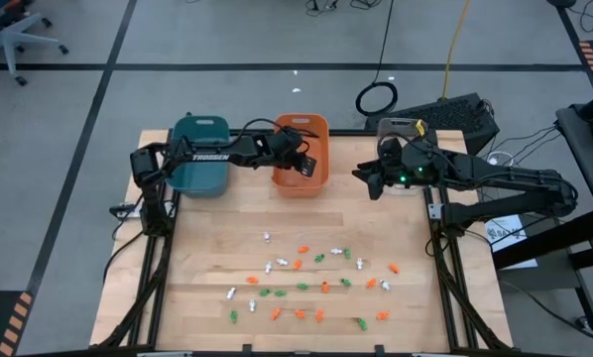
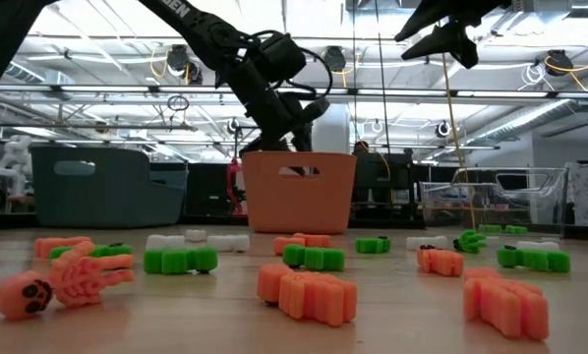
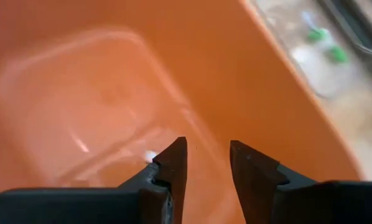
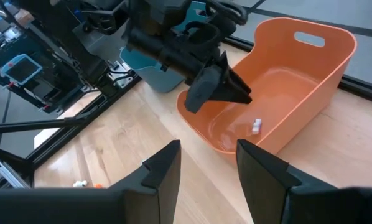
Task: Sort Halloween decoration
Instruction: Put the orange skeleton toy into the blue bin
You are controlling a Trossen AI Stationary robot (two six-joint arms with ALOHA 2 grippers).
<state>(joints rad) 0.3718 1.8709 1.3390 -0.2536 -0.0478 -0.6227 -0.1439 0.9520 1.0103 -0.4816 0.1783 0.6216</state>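
- We look down on a pale wooden counter (image 1: 207, 248) standing on a grey floor (image 1: 68, 119) marked with dark tape lines.
- Small Halloween trinkets (image 1: 306, 286) in orange, white and green lie scattered across the near half of the counter, apart from the bins.
- At the far edge we see a teal bin (image 1: 199, 154) and, just beside it, an orange bin (image 1: 301, 157).
- The left gripper (image 1: 298, 159) hangs over the orange bin; its fingers (image 3: 173, 165) stand partly open with nothing between them.
- One white trinket (image 4: 257, 126) lies on the floor of the orange bin, below that gripper.
- The right gripper (image 1: 368, 178) hovers above the counter near the far right corner, to the right of the orange bin; its fingers (image 4: 164, 168) are spread apart and hold nothing.
- From counter height we see an orange skeleton figure (image 2: 63, 280) in the foreground, with green and orange pieces around it.
- Behind the counter, the room shows ceiling lights (image 2: 550, 61), hanging cables and a clear bin (image 2: 481, 202) at the right.
- A black case (image 1: 455, 117) and a coiled cable (image 1: 377, 98) lie on the floor beyond the counter.
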